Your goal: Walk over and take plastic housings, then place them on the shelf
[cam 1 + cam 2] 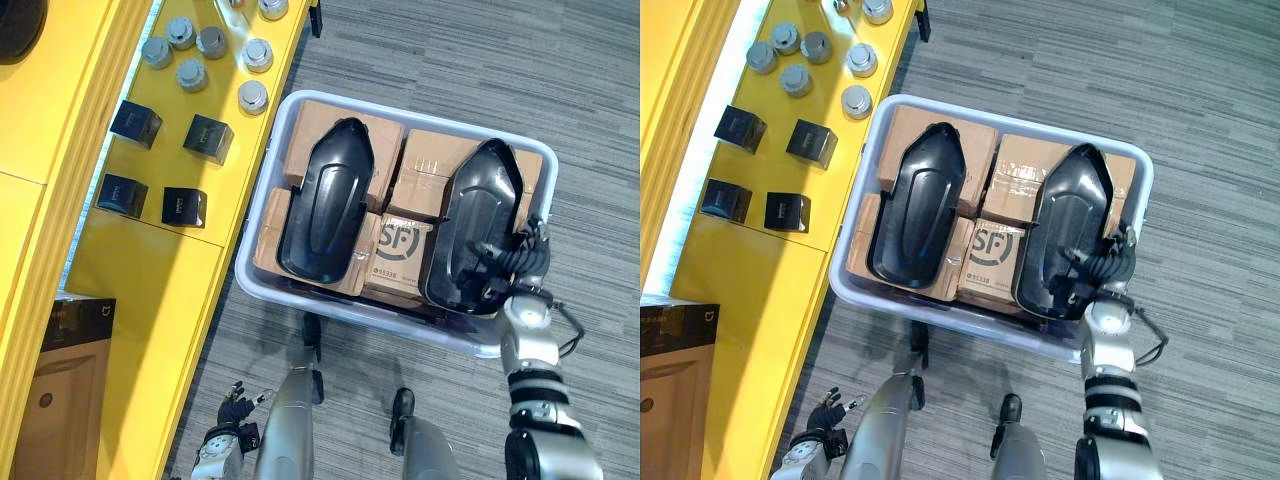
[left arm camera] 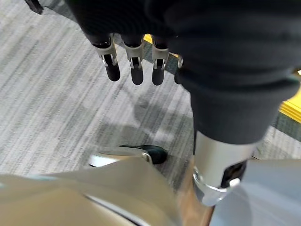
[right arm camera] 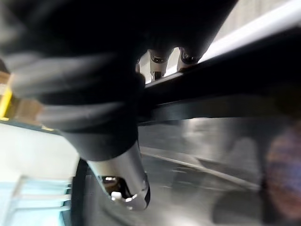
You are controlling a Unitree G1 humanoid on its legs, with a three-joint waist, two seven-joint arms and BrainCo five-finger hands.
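Note:
Two black plastic housings lie side by side on cardboard boxes in a pale bin. The left housing lies free. My right hand is at the near end of the right housing. In the right wrist view its fingers hook over the housing's black rim, with the thumb on the other side. My left hand hangs low by the yellow shelf, its fingers straight over the grey carpet.
On the shelf's lower level sit several small black boxes and several silver round parts. A brown carton stands at the shelf's near end. Grey carpet spreads beyond and to the right of the bin.

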